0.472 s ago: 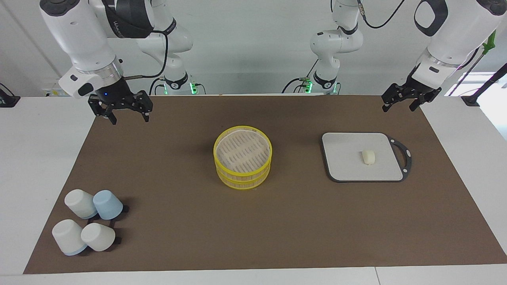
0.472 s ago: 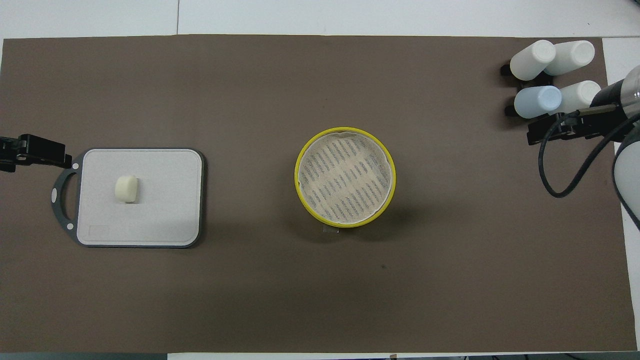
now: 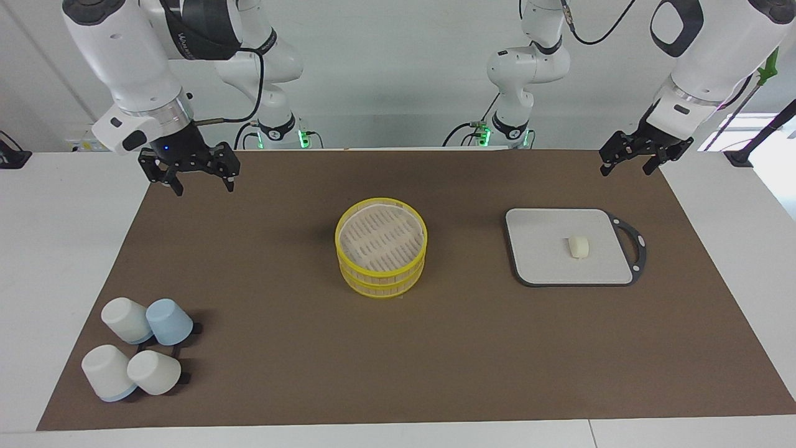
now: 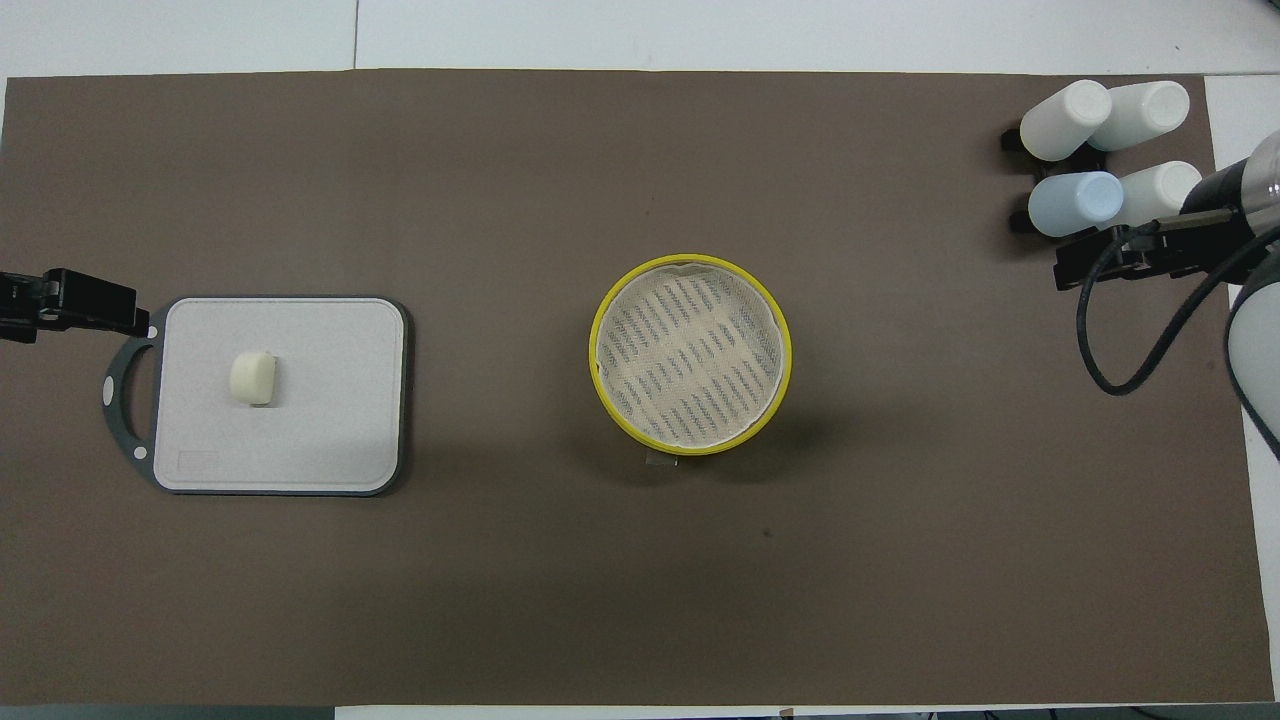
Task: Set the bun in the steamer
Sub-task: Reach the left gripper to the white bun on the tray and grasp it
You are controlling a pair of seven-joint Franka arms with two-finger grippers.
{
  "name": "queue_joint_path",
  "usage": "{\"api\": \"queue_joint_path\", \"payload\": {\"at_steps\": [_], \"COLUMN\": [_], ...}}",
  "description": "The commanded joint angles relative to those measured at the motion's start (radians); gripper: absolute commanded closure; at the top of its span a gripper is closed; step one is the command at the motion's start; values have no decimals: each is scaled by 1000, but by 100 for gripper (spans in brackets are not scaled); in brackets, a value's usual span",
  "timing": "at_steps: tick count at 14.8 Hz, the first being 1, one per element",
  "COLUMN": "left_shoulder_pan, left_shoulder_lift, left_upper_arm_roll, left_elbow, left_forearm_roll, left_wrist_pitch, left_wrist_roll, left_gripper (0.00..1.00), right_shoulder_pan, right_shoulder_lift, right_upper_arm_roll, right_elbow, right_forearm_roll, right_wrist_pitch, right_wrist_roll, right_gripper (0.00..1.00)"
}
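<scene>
The bun [image 3: 578,246] is a small cream lump lying on a grey rounded-square board [image 3: 541,249] toward the left arm's end of the table; it also shows in the overhead view [image 4: 253,377]. The steamer [image 3: 380,271], two stacked yellow-rimmed tiers with nothing in the top one, stands at the table's middle, also in the overhead view [image 4: 594,352]. My left gripper [image 3: 627,169] is open and empty, up in the air over the table's edge next to the board's handle. My right gripper [image 3: 204,185] is open and empty, raised over the mat at the right arm's end.
Several upturned pale and blue cups [image 3: 140,348] stand in a cluster at the right arm's end, farther from the robots than the right gripper, also in the overhead view [image 4: 1100,150]. The board [image 4: 330,400] has a dark looped handle. A brown mat [image 4: 640,580] covers the table.
The left gripper has shifted very slightly by the board's handle. Nothing else has moved.
</scene>
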Motion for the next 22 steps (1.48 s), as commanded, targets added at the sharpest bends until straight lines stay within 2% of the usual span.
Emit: {"api": "queue_joint_path", "payload": {"at_steps": [1,5,10,14,18,22], "left_shoulder_pan": [-31,-2,2,5,30,56], "left_shoulder_lift": [-35,-53,-30,-11,67,73], "left_upper_arm_roll": [21,22,22,24,24,22], "left_elbow": [-42,-138,-334,-506,-535,-610], "left_forearm_roll": [-10,-6,28,31,31,31], "left_wrist_pitch": [3,121,291,505,613,751], "left_wrist_roll": [-44,-65,13,31,112,135], "left_gripper": [0,0,0,0,0,0], "right_shoulder_pan": [-13,-13,-13,-13,-13,-39], "right_shoulder_lift": [-25,-25,-25,-25,-25,-34], "right_upper_arm_roll": [9,9,9,9,9,8], "right_elbow": [-28,-28,-28,-28,-28,-31], "right_forearm_roll": [-2,-2,-2,-2,-2,-2], "right_wrist_pitch": [-4,-2,-4,-2,-2,-31], "right_wrist_roll": [-18,-18,-18,-18,-18,-35], "right_gripper": [0,0,0,0,0,0]}}
